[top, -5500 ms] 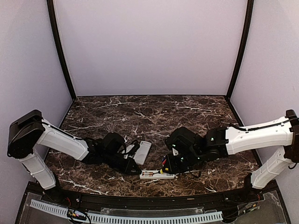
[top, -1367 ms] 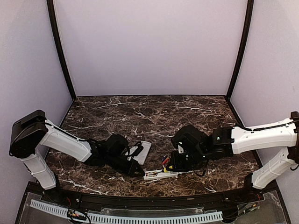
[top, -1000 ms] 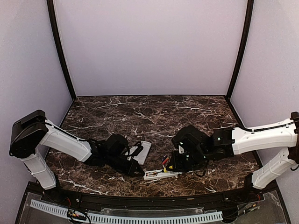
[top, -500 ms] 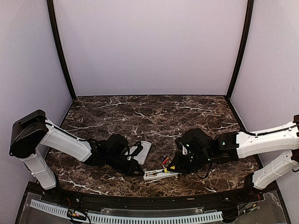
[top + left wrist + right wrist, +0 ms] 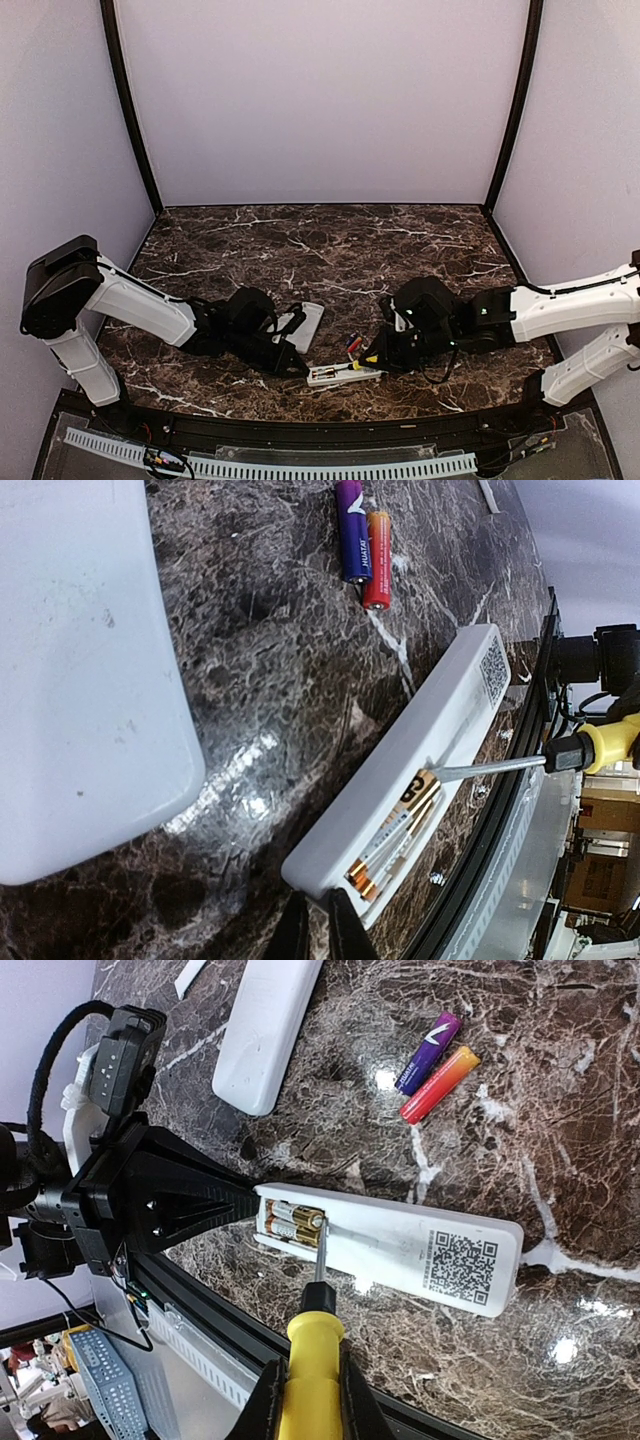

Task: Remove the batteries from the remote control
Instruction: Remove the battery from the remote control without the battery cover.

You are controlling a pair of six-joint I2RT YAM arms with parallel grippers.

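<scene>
Prying seated batteries (image 5: pixel 295 1222) with screwdriver (image 5: pixel 312 1335) clamped in right tool (image 5: pixel 306 1400); bracing remote (image 5: pixel 400 1245) left end with closed left tool (image 5: pixel 318 925). Next: lever upward gently.

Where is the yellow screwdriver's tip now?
Right wrist view: the screwdriver, held by the right gripper, has its tip at the gold batteries in the open compartment of the remote control, at the end beside the left gripper.
</scene>
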